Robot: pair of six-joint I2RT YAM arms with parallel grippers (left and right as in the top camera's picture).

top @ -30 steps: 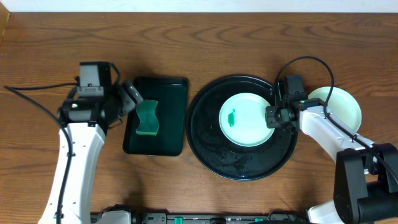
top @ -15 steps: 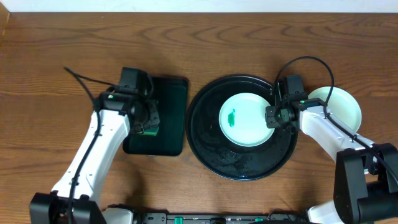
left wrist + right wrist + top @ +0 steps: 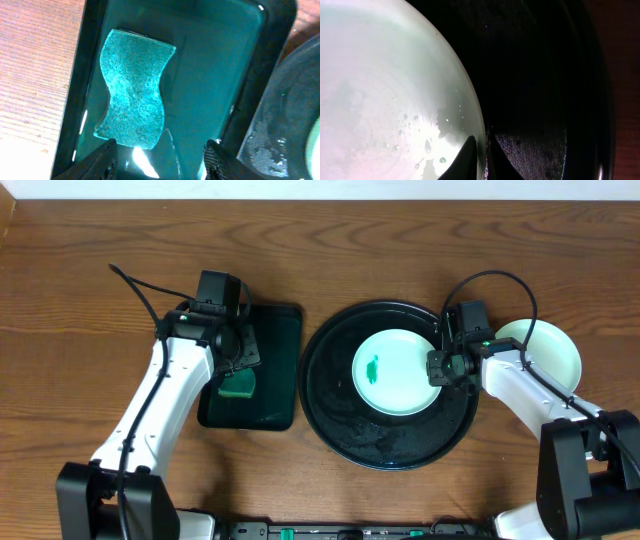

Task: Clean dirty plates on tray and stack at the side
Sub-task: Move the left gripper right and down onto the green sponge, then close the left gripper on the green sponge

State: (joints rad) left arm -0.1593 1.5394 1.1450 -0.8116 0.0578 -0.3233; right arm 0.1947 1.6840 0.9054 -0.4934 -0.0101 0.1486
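Grabbing the green sponge (image 3: 134,95) well means lowering the left gripper (image 3: 160,161), its jaws apart, squarely over the narrow waist in the rectangular tray (image 3: 215,70). The right gripper (image 3: 481,156) pinches the rim of the smeared mint-green plate (image 3: 405,380) on the round black tray (image 3: 340,420).

a pale mint plate (image 3: 385,85) fills the left half of the frame, its curved rim sweeping from the top left down to the bottom centre. water droplets and a dark wet patch sit on its lower right part. the black tray (image 3: 535,75) takes up the right half, with a wet sheen at lower centre and its raised rim curving along the right. at bottom centre the right gripper (image 3: 482,159) pinches the plate's rim, one dark finger on each side. a dark strip of table (image 3: 627,75) shows at the far right edge.
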